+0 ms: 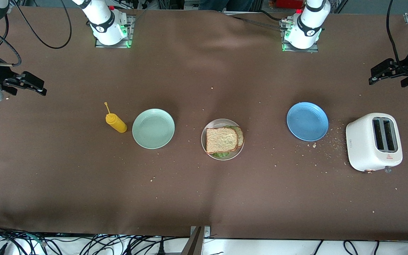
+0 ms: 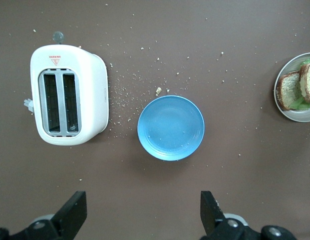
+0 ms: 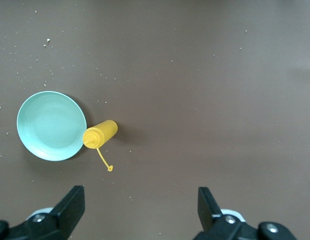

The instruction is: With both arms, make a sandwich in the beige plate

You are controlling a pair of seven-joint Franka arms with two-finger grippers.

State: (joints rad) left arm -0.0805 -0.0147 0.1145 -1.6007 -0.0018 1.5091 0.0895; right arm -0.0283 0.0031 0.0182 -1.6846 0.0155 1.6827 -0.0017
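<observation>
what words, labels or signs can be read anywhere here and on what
No text can be read as words.
Toaster: a small red triangle sign with a red line of print under it, beside the slots; too small to read.
Toaster side wall: a tiny dark mark, too small to read.
Arm bases: a round black logo badge on each, not legible.
Plates and yellow bottle: no print visible.

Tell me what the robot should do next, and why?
Probably nothing more than wait. The sandwich already sits stacked on the beige plate, lettuce peeking out. The left gripper and right gripper hang open at the table's ends, holding nothing.
</observation>
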